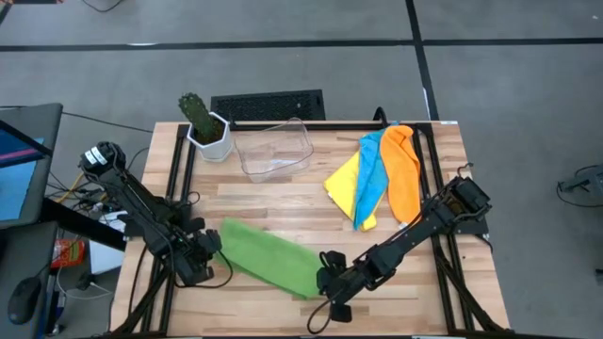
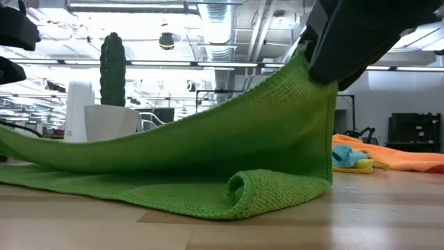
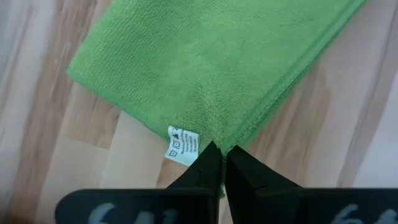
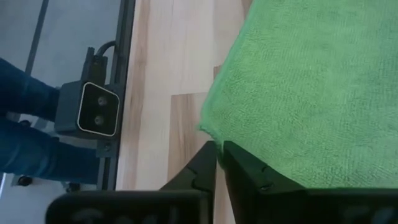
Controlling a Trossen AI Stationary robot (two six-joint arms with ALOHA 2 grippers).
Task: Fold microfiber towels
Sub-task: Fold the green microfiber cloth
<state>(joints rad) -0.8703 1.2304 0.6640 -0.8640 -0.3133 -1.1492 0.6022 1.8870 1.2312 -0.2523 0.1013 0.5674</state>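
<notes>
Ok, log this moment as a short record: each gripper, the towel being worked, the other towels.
left gripper: shut on green towel, at its left end
right gripper: at the towel's right end, corner lifted off the table; grip unclear
other towels: yellow towel, blue towel, orange towel, piled at the right rear
bin: rear centre

The green towel is a nubby, looped microfiber cloth, matt and fuzzy, with a stitched hem and a small white printed label of smooth fabric. The orange towel, light blue towel and yellow towel look like the same soft, dull cloth. The desk is pale wood planks with a smooth, faintly satin finish. The bin is clear, glossy plastic. The left end effector and right end effector have matt black plastic fingers.
</notes>
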